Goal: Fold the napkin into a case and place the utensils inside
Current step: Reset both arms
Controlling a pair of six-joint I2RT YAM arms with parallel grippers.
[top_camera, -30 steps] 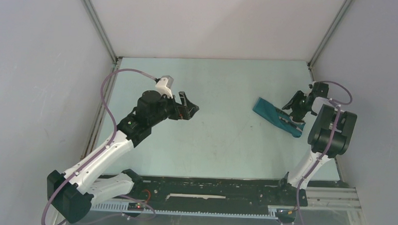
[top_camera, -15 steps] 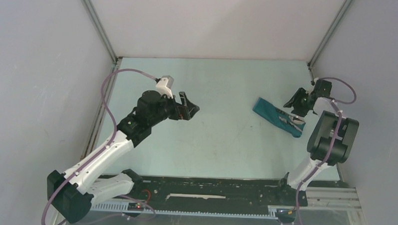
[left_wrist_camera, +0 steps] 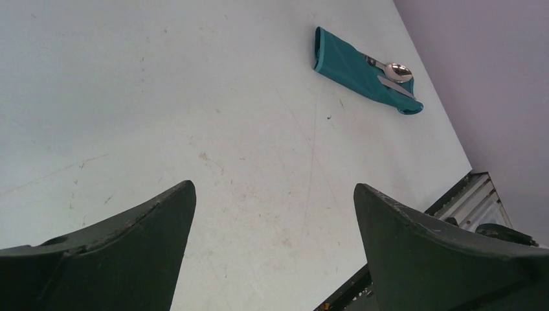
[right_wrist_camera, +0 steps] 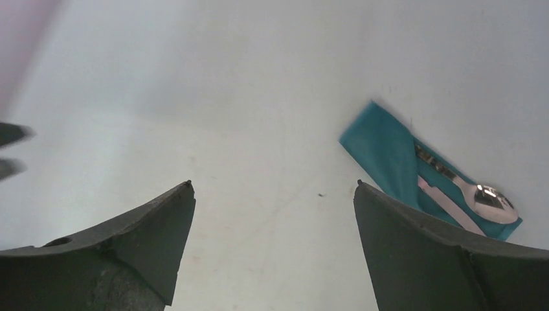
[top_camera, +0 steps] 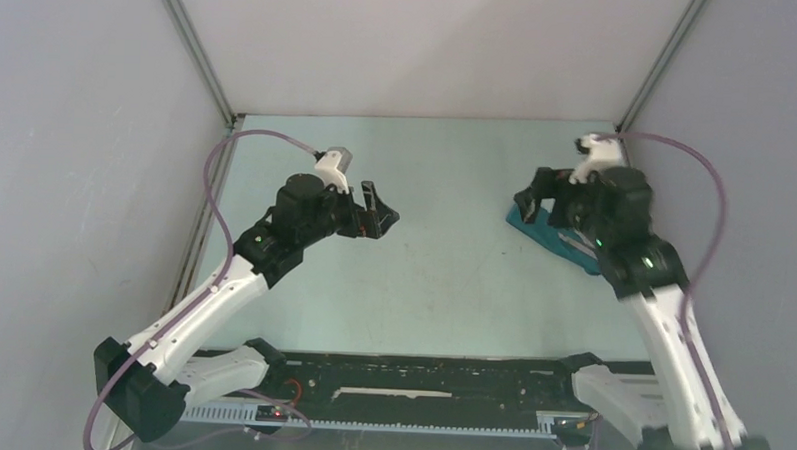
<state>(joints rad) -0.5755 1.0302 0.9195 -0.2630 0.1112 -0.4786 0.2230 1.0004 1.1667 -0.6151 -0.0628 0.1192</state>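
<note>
teal case [left_wrist_camera: 349,65] lying diagonal, spoon bowl [left_wrist_camera: 399,70] at right end

Legible markings: none. Checked the teal case [left_wrist_camera: 349,63], the spoon [left_wrist_camera: 398,70] and knife [left_wrist_camera: 396,87] lying in it, the table [top_camera: 443,277], the walls [top_camera: 78,124], the left arm [top_camera: 207,306] and the right arm [top_camera: 666,329]; no text, label, brand, number or sign readable in any view

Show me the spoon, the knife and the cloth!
spoon [right_wrist_camera: 495,202], right wrist view, on its shiny bowl.
knife [right_wrist_camera: 448,207], right wrist view, on its blade.
cloth [right_wrist_camera: 383,152], right wrist view, on its flat folded part.
</note>
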